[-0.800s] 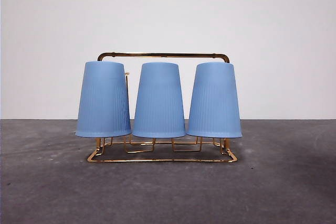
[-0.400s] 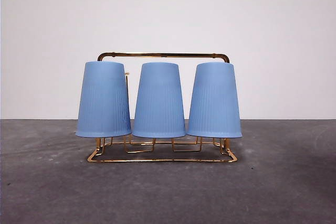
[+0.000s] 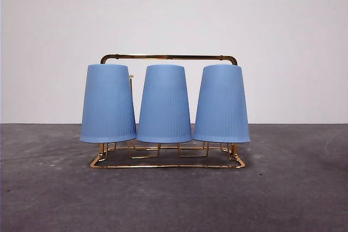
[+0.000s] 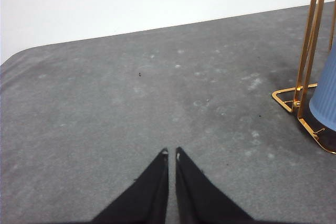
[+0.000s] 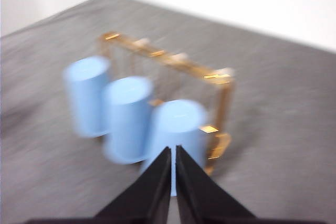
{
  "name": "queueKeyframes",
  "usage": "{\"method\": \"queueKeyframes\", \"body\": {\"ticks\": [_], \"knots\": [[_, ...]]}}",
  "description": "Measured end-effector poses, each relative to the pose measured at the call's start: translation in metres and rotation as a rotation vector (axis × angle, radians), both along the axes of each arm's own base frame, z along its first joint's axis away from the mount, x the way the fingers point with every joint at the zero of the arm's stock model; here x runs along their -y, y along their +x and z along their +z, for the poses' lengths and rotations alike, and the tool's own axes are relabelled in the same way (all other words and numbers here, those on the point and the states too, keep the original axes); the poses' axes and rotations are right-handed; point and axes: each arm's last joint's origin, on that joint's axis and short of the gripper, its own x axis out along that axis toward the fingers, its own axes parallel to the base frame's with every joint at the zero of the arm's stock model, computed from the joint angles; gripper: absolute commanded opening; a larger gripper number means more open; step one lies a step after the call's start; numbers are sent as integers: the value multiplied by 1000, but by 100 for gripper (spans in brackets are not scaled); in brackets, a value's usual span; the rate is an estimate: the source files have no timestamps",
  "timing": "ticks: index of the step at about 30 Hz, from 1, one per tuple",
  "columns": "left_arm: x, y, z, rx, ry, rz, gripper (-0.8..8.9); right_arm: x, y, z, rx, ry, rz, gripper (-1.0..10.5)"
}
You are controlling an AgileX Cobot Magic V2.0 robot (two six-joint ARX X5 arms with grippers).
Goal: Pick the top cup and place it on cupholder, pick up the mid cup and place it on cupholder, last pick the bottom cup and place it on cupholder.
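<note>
The table lies bare around the cupholder, which stands mid-table carrying three inverted blue cups in a row. The right gripper, jaws pressed together, hangs above and apart from it. The left gripper, also closed, sits low beside the rack's end.

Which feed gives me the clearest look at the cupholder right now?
The front view: the cupholder is sharp there, base and arched handle both showing, with three blue cups upside down on it. The right wrist view shows the whole rack from above, but motion-blurred. The left wrist view catches only one corner at its edge.
</note>
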Motion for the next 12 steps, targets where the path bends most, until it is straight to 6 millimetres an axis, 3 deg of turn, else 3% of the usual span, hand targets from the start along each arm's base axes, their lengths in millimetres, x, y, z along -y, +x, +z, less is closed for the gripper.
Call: {"method": "queueKeyframes", "body": {"ticks": [12], "knots": [[0, 0, 0, 0, 0, 0, 15, 47, -6, -77, 299, 32, -365, 6]]}}
